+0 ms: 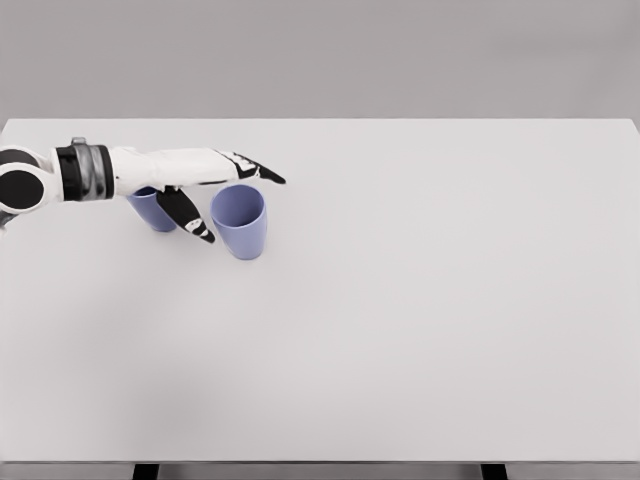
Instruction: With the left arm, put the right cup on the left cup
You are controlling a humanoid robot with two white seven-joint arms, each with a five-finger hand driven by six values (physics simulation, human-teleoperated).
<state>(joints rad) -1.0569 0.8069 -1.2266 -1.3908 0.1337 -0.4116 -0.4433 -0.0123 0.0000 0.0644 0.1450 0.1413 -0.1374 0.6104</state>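
Left hand (195, 175) reaches in over the table (400, 320). Fingers (262, 170) extended, spread, holding nothing. Right cup (239, 221) upright on the table, between thumb (190, 218) and the fingers above its rim. Left cup (154, 210) partly hidden behind the hand.

Left hand (195, 180) hovering, fingers (262, 170) spread, over right cup (239, 221); left cup (152, 210) sitting behind it on tabletop (420, 300).
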